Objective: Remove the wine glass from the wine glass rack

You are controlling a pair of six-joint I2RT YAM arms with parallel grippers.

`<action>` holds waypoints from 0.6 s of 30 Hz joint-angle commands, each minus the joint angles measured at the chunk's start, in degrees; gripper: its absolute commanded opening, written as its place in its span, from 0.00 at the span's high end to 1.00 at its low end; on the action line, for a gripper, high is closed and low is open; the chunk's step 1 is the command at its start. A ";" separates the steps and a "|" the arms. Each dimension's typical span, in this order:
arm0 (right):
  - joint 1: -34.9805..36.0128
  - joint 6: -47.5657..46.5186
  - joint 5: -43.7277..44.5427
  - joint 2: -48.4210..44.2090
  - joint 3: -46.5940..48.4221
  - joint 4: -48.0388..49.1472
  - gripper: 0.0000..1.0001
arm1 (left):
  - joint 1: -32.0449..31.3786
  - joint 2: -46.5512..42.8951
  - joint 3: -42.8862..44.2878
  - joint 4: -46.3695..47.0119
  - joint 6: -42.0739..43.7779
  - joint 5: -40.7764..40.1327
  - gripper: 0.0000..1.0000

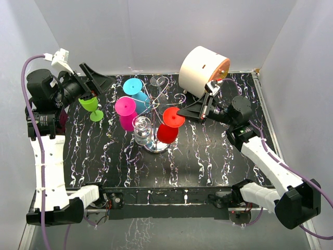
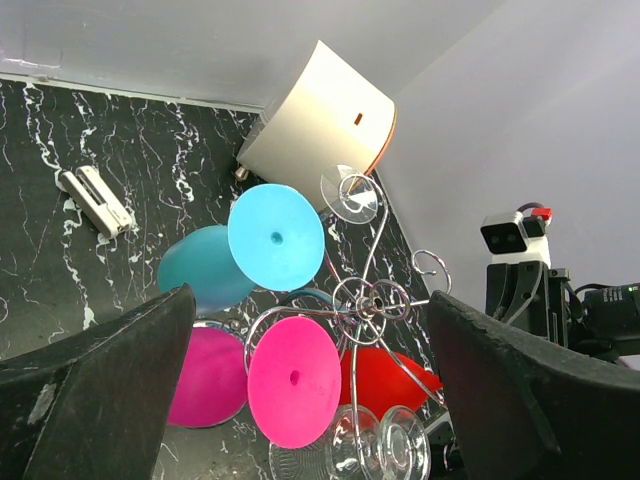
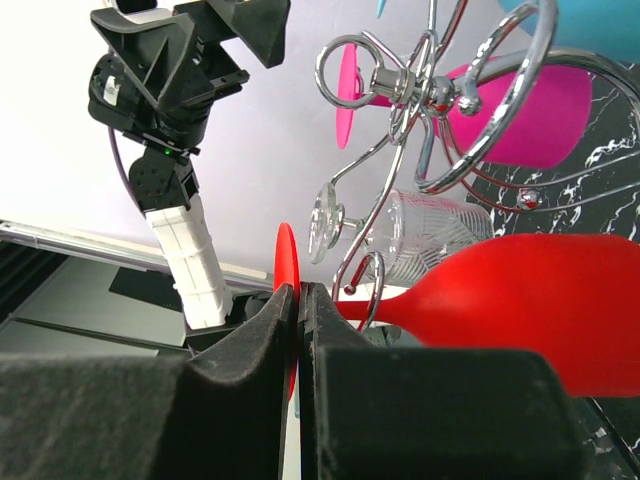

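The silver wire wine glass rack (image 1: 158, 99) stands mid-table on its shiny round base (image 1: 156, 147). Cyan (image 1: 132, 86), magenta (image 1: 125, 107), red (image 1: 169, 125) and clear (image 1: 142, 129) glasses hang on it. My right gripper (image 1: 180, 112) is shut on the red glass's foot disc (image 3: 287, 265). The red stem (image 3: 385, 308) still runs through a rack loop. My left gripper (image 1: 98, 82) is open and empty, left of the rack, which shows between its fingers in the left wrist view (image 2: 375, 300). A green glass (image 1: 90, 105) sits just below that gripper, apart from the rack.
A white drum with an orange face (image 1: 204, 65) lies at the back right, close behind my right wrist. A small white clip-like object (image 2: 93, 200) lies on the black marbled table (image 1: 208, 156) at the back. White walls enclose three sides.
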 commanded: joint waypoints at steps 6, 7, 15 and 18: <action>0.26 -0.81 -0.38 -0.64 1.57 1.06 1.00 | 0.30 -1.70 0.07 -0.24 0.02 1.45 0.01; 0.34 -0.88 -0.52 -0.61 1.54 0.84 1.00 | 0.30 -1.70 -0.01 -0.13 0.02 1.49 0.01; 2.01 -1.88 0.05 0.40 2.79 0.59 1.00 | 0.30 -1.68 0.14 -0.37 0.02 1.48 0.01; 2.98 -2.44 0.20 1.25 3.48 0.36 1.00 | 0.36 -1.67 0.57 -0.80 0.30 1.47 0.01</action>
